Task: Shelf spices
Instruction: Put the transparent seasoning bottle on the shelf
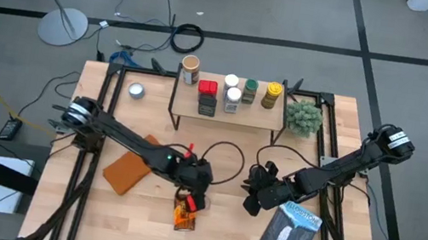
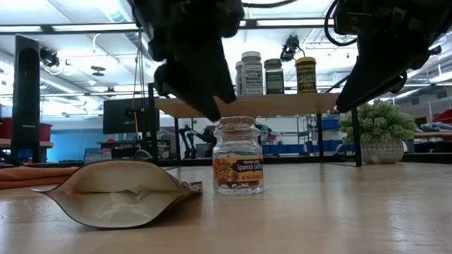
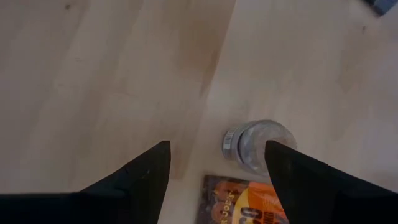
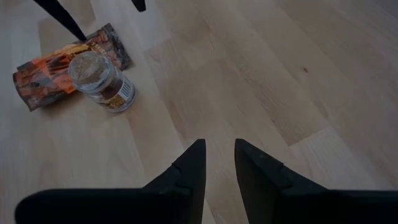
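A small glass jar with a cork lid (image 2: 237, 157) stands upright on the table next to the orange packet (image 1: 184, 215), which lies flat. My left gripper (image 1: 197, 183) is open and hangs just above the jar (image 3: 252, 146), touching nothing that I can see. My right gripper (image 4: 219, 152) is shut, empty and above bare table to the jar's right. The shelf (image 1: 228, 115) stands at the far middle. On its top board are a tan cylinder (image 1: 190, 69), a red tin (image 1: 208, 89), a dark box (image 1: 207, 106) and white-, green- and yellow-lidded jars (image 1: 250, 89).
A flat brown slab (image 1: 128, 173) lies left of the packet. A silver round tin (image 1: 136, 90) sits left of the shelf and a small green plant (image 1: 304, 117) right of it. A magazine (image 1: 290, 236) lies near the table's front right.
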### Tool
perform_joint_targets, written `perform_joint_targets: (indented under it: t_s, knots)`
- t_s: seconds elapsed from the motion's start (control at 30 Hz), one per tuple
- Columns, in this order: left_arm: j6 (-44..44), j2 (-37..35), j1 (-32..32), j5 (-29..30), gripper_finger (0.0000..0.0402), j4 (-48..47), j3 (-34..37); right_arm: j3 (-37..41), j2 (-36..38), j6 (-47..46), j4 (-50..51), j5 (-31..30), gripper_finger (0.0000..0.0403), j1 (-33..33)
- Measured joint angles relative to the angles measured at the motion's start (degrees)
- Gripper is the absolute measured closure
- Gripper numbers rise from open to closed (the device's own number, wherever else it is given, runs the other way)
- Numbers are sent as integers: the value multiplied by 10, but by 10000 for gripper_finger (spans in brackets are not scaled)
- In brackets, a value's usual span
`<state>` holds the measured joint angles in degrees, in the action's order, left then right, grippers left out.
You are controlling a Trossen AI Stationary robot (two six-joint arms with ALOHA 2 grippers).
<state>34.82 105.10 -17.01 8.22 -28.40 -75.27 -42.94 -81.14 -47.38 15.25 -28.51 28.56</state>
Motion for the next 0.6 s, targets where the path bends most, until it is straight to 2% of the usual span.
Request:
perform_joint_targets:
  t_s: [0.27,0.6]
  knots:
    - [23,12,0,-36,136,-11,-18,0,0,9,0,1,319,0]
    - [64,12,-18,-36,136,2,-18,0,0,9,-3,1,319,0]
